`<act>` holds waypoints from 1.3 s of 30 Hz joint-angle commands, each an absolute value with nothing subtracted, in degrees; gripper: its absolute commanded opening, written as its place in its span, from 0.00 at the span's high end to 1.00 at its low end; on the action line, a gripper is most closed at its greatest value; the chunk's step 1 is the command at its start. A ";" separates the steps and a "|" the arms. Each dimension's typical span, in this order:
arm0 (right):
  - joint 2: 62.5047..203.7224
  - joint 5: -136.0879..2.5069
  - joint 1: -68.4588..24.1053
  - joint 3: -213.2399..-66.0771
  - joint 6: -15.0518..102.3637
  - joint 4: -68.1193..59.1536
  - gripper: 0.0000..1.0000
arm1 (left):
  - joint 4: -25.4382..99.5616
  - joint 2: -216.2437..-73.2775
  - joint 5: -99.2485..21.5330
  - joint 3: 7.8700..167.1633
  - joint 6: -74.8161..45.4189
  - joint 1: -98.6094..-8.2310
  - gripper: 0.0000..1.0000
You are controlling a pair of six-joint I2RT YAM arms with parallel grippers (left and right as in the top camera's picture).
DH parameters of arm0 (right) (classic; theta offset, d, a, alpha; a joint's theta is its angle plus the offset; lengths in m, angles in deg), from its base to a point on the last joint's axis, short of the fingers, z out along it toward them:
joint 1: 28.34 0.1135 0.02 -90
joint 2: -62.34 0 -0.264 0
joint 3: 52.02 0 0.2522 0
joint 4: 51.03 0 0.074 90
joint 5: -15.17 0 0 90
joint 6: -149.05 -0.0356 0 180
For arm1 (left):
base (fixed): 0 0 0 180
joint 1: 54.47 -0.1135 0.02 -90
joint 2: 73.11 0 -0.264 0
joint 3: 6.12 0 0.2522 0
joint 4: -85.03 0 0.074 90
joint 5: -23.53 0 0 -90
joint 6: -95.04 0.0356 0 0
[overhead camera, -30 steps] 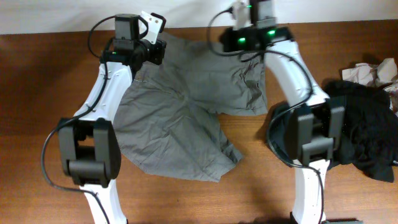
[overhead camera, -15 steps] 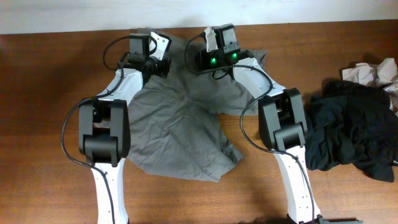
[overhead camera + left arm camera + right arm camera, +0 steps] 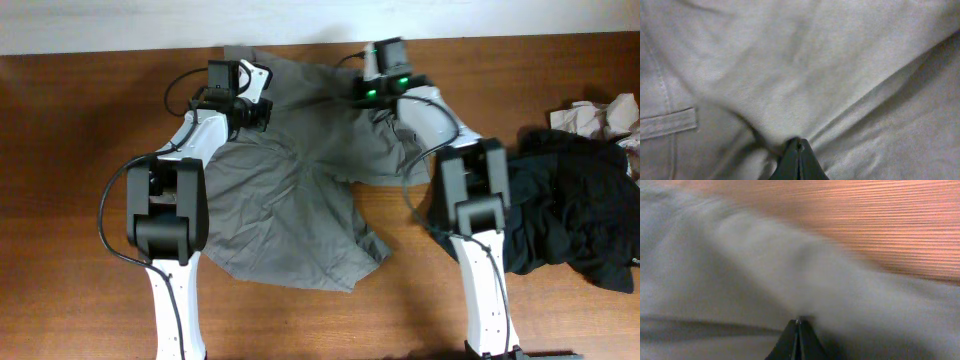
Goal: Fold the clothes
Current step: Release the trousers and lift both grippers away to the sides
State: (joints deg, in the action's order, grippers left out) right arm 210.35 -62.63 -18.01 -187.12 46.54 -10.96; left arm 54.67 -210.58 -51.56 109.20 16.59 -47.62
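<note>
The clothes [image 3: 290, 190], a pair of grey-olive shorts, lie spread on the wooden table with the waistband toward the left. My left gripper [image 3: 250, 98] sits over the upper left of the waist, my right gripper [image 3: 386, 72] over the upper leg. In the left wrist view the left gripper [image 3: 799, 146] is shut, with creases of the clothes [image 3: 805, 75] converging at its tips beside a pocket seam. In the right wrist view the right gripper [image 3: 797, 323] is shut on a raised, blurred fold of the clothes [image 3: 765, 260], with bare table [image 3: 880, 220] beyond.
A pile of black garments [image 3: 570, 215] lies at the right, partly under the right arm's base. A crumpled pale cloth [image 3: 598, 115] sits behind it. The table's far edge [image 3: 500, 40] runs just behind both grippers.
Both grippers came down onto the shorts. The right gripper has since moved back to the right. Both stayed shut.
</note>
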 commanded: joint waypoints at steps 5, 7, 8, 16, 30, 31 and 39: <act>210.83 -69.10 -28.42 -185.77 56.31 -1.96 0.96 | 52.74 -212.57 -56.65 108.46 15.82 -52.32 1.00; 209.49 -69.05 -28.42 -185.77 57.73 0.12 0.96 | 52.46 -211.89 -56.67 109.24 15.85 -52.47 1.00; 208.73 -69.05 -28.42 -185.77 57.82 0.84 0.96 | 52.13 -211.17 -56.67 109.83 15.85 -52.51 1.00; 195.33 -62.80 -28.40 -186.14 57.80 10.13 0.88 | 44.66 -197.71 -59.60 114.05 15.85 -52.78 0.94; 167.88 -61.75 -28.31 -186.12 57.78 29.67 0.61 | 22.41 -168.53 -73.68 114.05 15.87 -53.80 0.77; 166.08 -61.75 -28.29 -186.12 57.78 31.02 0.59 | 20.64 -166.98 -74.40 114.05 15.85 -53.80 0.75; 151.64 -61.97 -26.80 -186.12 57.75 45.78 0.46 | 7.00 -155.37 -77.50 114.03 9.90 -54.35 0.57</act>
State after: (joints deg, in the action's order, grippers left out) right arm 156.47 -62.30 -27.80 -185.61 57.71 42.85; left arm 8.66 -159.13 -75.23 113.68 14.05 -53.67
